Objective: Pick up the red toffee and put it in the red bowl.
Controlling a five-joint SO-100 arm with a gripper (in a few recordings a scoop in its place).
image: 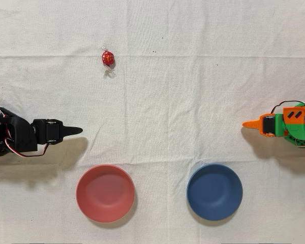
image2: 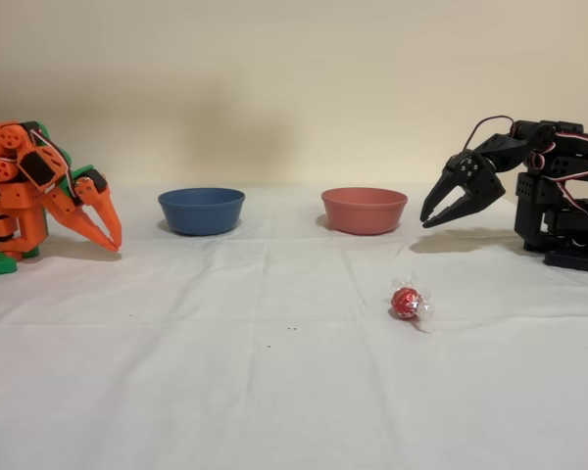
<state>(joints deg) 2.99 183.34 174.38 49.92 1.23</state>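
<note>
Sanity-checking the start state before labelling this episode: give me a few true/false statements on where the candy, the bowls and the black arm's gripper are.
1. The small round red foil-wrapped toffee lies on the white cloth, outside both bowls. True.
2. The shallow matte salmon-red plastic bowl already holds the toffee. False: it is empty.
3. The black arm's gripper is shut on the toffee. False: its jaws are shut, above the cloth, holding nothing.
4. In the overhead view the red bowl sits left of the round blue plastic bowl. True.
5. The two bowls touch. False: bare cloth separates them.
</note>
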